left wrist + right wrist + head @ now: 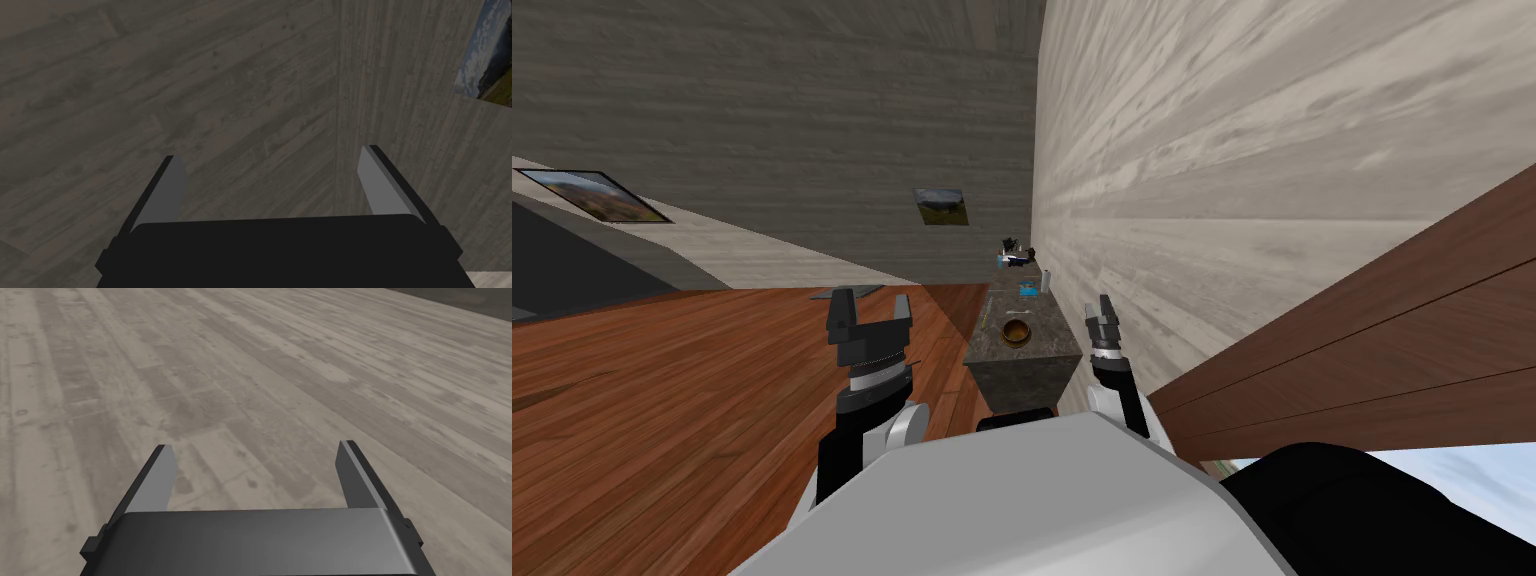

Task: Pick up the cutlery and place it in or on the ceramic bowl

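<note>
A small round bowl (1015, 332), brown with a golden rim, stands upright on a dark, mottled counter (1052, 338) straight ahead of me. The counter runs along a pale wall (1212, 200). The bowl sits toward the near end of the top. Just beyond it lies a thin pale sliver that may be the cutlery (1010, 313); it is too small to tell its kind. It lies flat on the counter, apart from the bowl. Farther along the top is a small teal item (1028, 290), and past that are some dark shapes too small to name.

My left gripper (870, 306) is spread wide. In the left wrist view its two grey blades (170, 190) stand well apart with nothing between them. It holds nothing and touches nothing. That arm reaches forward from beside my chest, over the reddish wood floor (662, 400), left of the counter and well apart from the bowl.

My right gripper (1100, 310) is also spread, its fingers (157, 480) wide apart and empty. That arm is raised beside the counter's near right corner, between the counter and the wall. It is near the bowl but touches neither it nor the counter.
</note>
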Robot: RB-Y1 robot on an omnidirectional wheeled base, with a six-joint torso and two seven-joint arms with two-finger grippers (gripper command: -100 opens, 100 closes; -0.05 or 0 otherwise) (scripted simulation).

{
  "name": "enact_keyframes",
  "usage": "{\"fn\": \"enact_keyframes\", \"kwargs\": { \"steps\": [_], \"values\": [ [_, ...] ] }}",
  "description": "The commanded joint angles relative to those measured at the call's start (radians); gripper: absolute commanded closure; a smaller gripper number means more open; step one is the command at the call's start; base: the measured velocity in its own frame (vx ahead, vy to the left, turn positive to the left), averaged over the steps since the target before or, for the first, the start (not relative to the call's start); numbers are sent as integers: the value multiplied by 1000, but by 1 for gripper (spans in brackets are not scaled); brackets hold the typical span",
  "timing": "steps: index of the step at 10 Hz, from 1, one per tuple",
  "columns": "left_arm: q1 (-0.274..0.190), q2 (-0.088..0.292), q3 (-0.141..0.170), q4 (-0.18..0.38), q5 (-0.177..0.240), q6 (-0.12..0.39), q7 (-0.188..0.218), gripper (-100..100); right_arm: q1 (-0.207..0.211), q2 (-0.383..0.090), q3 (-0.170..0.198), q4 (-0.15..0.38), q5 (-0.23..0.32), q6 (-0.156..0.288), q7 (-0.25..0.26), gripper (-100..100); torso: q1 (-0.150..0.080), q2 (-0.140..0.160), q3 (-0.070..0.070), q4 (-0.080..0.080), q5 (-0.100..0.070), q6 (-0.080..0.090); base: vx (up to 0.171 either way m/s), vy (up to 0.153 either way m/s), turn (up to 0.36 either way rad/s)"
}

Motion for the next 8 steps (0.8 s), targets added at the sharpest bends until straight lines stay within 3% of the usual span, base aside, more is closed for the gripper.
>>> {"fn": "enact_keyframes", "kwargs": {
  "steps": [1, 8],
  "values": [
    [0, 0, 0, 0, 0, 0, 0, 0, 1, -29, 2, 7, -1, 4, 6, -100, 0, 0, 0, 0, 0, 0, -1, 28, 21],
    [0, 0, 0, 0, 0, 0, 0, 0, 1, -220, 16, 95, -3, 36, 73, -100, 6, 0, 0, 0, 2, 0, -6, 93, 23]
  ]
}}
